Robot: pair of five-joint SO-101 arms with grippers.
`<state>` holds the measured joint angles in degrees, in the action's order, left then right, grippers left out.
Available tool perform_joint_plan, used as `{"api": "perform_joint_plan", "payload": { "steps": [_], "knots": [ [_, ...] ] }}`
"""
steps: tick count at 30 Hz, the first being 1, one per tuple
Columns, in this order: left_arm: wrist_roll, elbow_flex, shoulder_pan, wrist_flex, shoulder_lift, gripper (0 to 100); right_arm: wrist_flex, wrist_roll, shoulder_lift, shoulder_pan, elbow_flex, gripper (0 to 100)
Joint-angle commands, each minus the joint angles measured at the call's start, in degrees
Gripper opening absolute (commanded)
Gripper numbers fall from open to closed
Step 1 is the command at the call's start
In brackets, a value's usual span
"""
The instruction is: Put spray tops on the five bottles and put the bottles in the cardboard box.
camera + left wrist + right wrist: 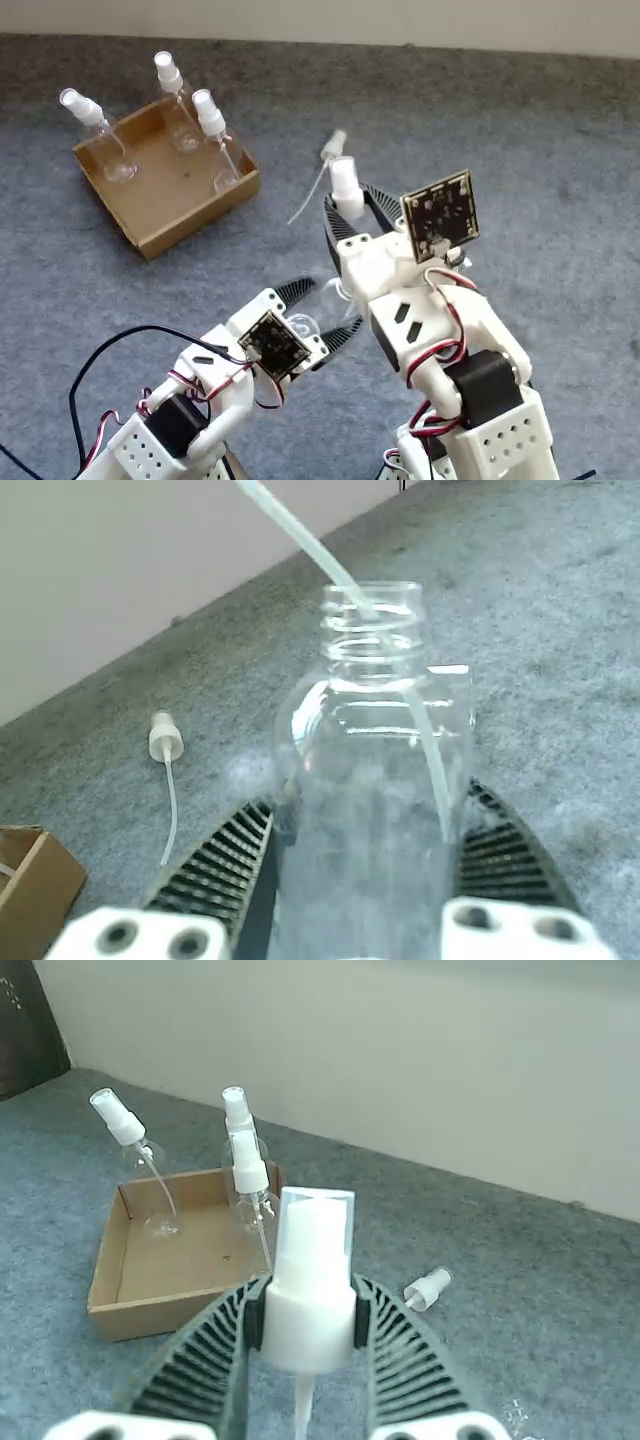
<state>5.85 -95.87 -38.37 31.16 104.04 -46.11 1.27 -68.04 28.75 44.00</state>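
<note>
grey carpet [520, 120] covers the whole table, pale wall [400, 1060] behind it. the left gripper [365, 850] is clamped around a clear plastic bottle [375, 710] whose neck is open. the right gripper [310, 1300] pinches a white plastic spray top [312, 1260] just above that, and its thin dip tube [300, 540] pokes down into the bottle's neck. a second white spray top [335, 145] lies loose on the carpet nearby. well off to the side, the shallow brown cardboard box [200, 215] holds three clear bottles with spray tops on [225, 170].
</note>
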Motion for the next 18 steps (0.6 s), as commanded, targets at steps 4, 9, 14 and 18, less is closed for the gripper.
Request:
{"api": "perform_joint_plan", "payload": {
  "steps": [4,9,14,18],
  "knots": [
    [-0.79,-1.19,0.84,-5.89,0.48,9,-2.68,-0.53,-8.84,0.40,3.74,1.3],
    [-0.79,-1.19,0.84,-5.89,0.48,9,-2.77,-0.18,-18.77,0.40,10.33,1.4],
    [-0.88,-1.19,2.07,-5.89,0.48,9,-5.14,0.00,-22.29,0.40,16.75,1.4],
    [-0.88,-1.19,6.64,-5.89,0.48,9,-8.40,0.00,-23.34,0.48,17.98,1.5]
  ]
}}
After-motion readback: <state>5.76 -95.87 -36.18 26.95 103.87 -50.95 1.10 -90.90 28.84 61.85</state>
